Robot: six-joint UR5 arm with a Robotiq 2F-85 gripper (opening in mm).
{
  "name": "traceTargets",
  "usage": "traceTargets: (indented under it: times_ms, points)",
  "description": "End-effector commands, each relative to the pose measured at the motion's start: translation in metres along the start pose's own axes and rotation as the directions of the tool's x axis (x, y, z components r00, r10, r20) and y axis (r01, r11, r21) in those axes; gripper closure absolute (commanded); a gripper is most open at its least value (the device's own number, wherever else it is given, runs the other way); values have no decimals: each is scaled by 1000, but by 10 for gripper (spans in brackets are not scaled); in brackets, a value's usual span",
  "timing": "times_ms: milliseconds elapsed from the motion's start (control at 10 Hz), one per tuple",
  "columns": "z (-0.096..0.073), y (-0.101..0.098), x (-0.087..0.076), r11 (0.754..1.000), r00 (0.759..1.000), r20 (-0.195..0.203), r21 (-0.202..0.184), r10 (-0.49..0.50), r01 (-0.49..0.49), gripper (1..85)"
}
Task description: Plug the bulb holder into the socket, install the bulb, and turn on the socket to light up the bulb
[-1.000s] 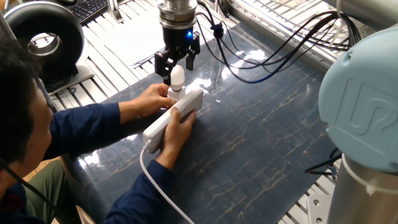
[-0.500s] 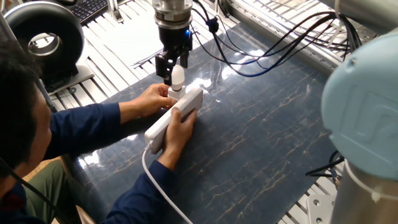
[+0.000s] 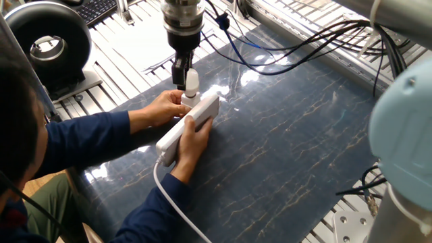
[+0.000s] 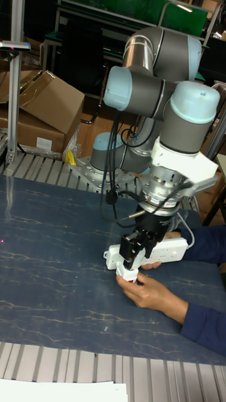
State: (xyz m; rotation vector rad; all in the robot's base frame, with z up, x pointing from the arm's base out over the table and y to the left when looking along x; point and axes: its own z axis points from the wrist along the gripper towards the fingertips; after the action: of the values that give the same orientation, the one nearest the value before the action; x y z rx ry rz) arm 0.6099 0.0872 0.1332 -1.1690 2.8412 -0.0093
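Overhead, a robot arm [image 4: 160, 94] works a bulb [image 3: 192, 80] at a dark marbled worktop [image 3: 283, 148] while a person steadies the power strip [image 3: 190, 127].

One of the person's hands [image 3: 165, 108] holds the white strip tipped up on its edge, its cable [image 3: 172, 202] trailing toward the near edge. At the strip's far end the pincer [image 3: 183, 75] is clamped on the bulb, which stands upright in the small white holder [image 3: 191, 98] plugged in there.
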Motion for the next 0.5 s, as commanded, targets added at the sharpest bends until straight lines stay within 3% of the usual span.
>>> traceTargets:
  times_ms: [0, 400]
  points:
    - [-3, 3, -8, 989, 989, 32, 34, -147, 146, 257]
    - [3, 16, -11, 969, 967, 62, -1, -248, 248, 187]
